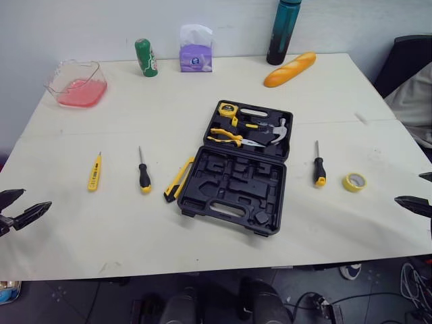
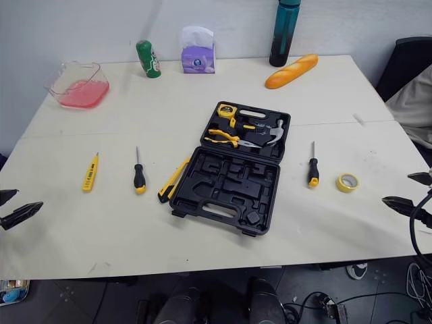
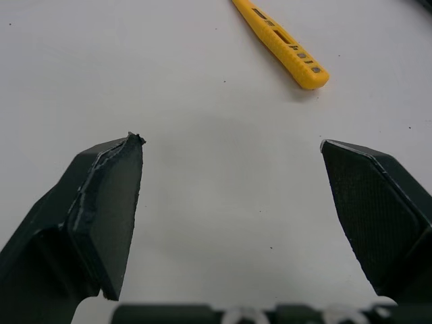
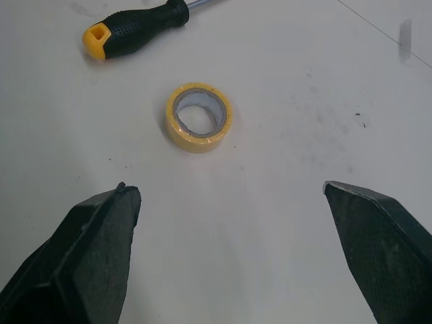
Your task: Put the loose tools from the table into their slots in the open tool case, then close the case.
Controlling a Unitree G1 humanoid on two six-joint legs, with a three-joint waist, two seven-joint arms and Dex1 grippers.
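Observation:
The black tool case point(image 1: 237, 177) lies open mid-table, its far half holding pliers, a hammer and a tape measure. Loose on the table are a yellow tester pen point(image 1: 94, 173), a black-and-yellow screwdriver point(image 1: 143, 172), a yellow utility knife point(image 1: 178, 179) against the case's left edge, a second screwdriver point(image 1: 318, 166) and a yellow tape roll point(image 1: 354, 181). My left gripper point(image 1: 20, 205) hangs open at the table's left front, near the tester pen point(image 3: 283, 46). My right gripper point(image 1: 420, 192) is open at the right edge, just short of the tape roll point(image 4: 198, 117) and the screwdriver handle point(image 4: 131, 30).
Along the far edge stand a pink-filled clear container point(image 1: 76, 84), a green can point(image 1: 146, 57), a purple tissue pack point(image 1: 196, 50), a dark teal bottle point(image 1: 283, 32) and a bread loaf point(image 1: 289, 69). A dark chair point(image 1: 410, 75) sits off the right side.

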